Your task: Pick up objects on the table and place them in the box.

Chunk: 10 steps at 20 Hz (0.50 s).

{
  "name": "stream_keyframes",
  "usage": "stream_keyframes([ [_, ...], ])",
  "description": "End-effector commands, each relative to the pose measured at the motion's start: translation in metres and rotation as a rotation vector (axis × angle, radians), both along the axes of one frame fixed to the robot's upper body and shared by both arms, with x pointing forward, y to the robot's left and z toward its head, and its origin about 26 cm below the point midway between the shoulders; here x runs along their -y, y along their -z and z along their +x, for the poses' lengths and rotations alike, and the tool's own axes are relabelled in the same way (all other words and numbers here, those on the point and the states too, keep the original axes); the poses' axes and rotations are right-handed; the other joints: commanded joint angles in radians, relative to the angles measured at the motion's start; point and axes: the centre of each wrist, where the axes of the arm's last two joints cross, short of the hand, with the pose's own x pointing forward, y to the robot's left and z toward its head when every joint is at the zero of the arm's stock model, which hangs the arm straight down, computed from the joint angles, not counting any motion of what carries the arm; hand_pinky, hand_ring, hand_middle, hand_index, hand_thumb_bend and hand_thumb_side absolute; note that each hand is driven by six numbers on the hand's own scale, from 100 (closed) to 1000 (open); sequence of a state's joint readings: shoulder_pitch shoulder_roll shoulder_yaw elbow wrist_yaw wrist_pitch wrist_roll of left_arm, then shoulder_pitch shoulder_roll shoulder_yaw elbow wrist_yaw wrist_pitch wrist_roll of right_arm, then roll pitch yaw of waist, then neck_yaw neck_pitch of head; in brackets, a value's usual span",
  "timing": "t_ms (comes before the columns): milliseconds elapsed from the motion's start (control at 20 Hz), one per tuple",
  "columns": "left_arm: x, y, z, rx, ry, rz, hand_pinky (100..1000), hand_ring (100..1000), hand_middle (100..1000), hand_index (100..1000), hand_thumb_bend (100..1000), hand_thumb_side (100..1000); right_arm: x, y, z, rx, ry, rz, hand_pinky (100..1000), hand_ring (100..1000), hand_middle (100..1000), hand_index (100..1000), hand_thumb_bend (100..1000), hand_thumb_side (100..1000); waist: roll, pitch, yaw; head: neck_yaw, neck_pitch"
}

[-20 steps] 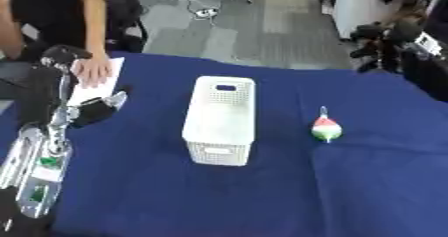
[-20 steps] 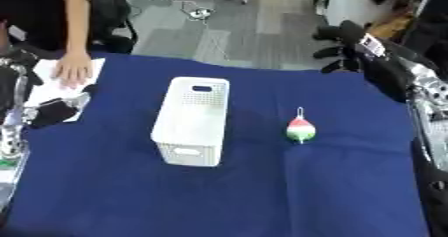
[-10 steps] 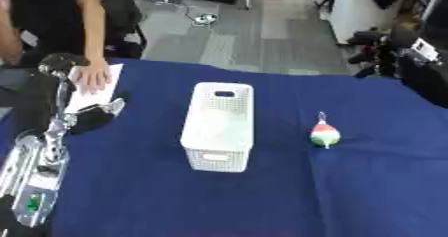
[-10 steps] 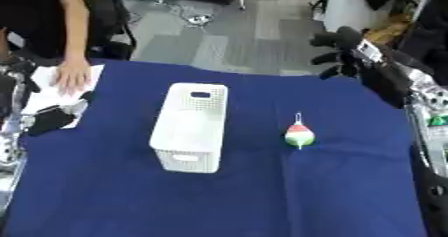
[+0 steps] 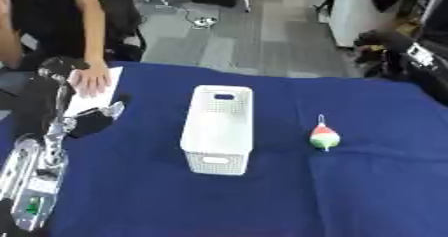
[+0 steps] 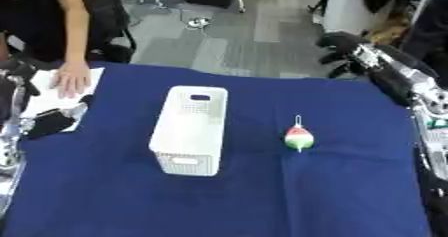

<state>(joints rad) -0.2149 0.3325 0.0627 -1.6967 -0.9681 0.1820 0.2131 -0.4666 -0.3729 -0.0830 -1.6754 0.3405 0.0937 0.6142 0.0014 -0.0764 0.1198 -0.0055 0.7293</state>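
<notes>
A red-and-green object (image 6: 298, 138) (small, rounded) is seen beside the white box (image 5: 219, 128); the right hand (image 6: 337, 48) is held open, empty.

1. The black right hand (image 6: 339, 45) hangs beyond the table's far edge, its fingers too blurred to read.
2. The black left hand (image 5: 89, 122) shows no clear fingers.
3. The small red, white and green object (image 6: 298, 138) is too small to identify.

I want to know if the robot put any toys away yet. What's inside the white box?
Nothing shows over the rim of the white box, and its inside looks empty. The red and green toy lies outside, on the blue table.
</notes>
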Motion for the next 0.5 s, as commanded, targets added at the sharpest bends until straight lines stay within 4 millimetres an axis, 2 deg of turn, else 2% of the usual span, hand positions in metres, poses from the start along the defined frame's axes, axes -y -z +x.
stream_keyframes([
  [50, -0.0014, -0.0101, 0.0007, 0.028, -0.001, 0.015, 100, 454, 684, 728, 511, 446, 0.0032, -0.0081, 0.0014, 0.058, 0.024, -0.044, 707, 825, 909, 943, 683, 1000, 0.001, -0.009, 0.001, -0.008, -0.017],
  [400, -0.0010, -0.0101, 0.0007, 0.028, 0.000, 0.016, 100, 453, 683, 728, 514, 448, 0.0026, -0.0054, 0.0023, 0.056, 0.024, -0.052, 710, 827, 912, 945, 684, 1000, 0.001, -0.008, 0.001, -0.008, -0.010],
  [500, -0.0008, -0.0101, 0.0008, 0.028, 0.001, 0.016, 100, 453, 683, 728, 515, 449, 0.0008, -0.0044, 0.0032, 0.047, 0.008, -0.056, 713, 828, 915, 957, 685, 1000, 0.001, -0.009, 0.001, -0.010, 0.007],
])
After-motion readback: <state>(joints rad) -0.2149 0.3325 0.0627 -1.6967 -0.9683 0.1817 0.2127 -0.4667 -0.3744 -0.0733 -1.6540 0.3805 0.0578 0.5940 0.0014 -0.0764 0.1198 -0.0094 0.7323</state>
